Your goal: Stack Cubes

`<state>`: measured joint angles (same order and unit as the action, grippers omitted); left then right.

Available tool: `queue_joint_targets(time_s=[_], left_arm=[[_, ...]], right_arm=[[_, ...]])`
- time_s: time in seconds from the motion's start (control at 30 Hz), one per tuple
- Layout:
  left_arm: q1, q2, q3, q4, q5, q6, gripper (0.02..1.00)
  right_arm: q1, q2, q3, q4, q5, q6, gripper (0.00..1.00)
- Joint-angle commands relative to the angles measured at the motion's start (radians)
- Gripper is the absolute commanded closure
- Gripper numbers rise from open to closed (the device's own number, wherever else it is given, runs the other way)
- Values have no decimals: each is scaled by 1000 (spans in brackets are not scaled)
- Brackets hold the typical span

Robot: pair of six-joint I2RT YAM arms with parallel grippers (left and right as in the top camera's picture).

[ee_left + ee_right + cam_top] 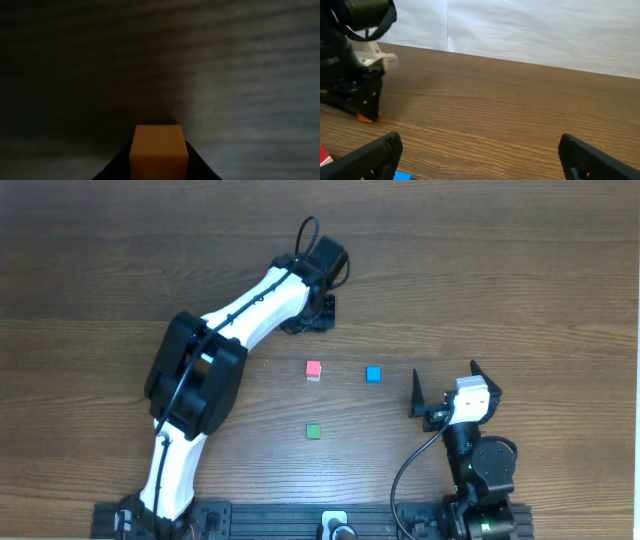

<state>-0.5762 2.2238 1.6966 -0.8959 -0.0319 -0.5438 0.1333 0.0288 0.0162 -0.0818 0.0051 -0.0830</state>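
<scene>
The orange cube (158, 150) sits low on the table (520, 280) at its far side. The left gripper (309, 317) stands nose-down over it with jaws clenched on its sides, apparently to lift it for stacking. Closer in, the pink cube sits on a white cube, and the blue cube (373, 373) and green cube (313, 431) lie apart and unstacked, while the right gripper (444, 375) rests near its base, jaws spread and empty, out of the way.
</scene>
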Motion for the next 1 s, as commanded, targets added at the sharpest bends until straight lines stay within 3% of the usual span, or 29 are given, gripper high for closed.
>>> queue_joint_targets(time_s=[0.03,0.4,0.67,1.0], left_arm=[[-43,-163,14,-69,-33,-71,831],[-179,-302,-67,-132,-75,-193,844],[-186,-396,-258,-105,-71,-251,864],[-192,-386,-283,-76,-71,-249,866]], right_arm=[[-5,-9,-7,0,-8,-1,9],[-5,-9,-7,0,-8,-1,9],[-5,-9,-7,0,-8,-1,7],[-5,-9,-7,0,-8,-1,7]])
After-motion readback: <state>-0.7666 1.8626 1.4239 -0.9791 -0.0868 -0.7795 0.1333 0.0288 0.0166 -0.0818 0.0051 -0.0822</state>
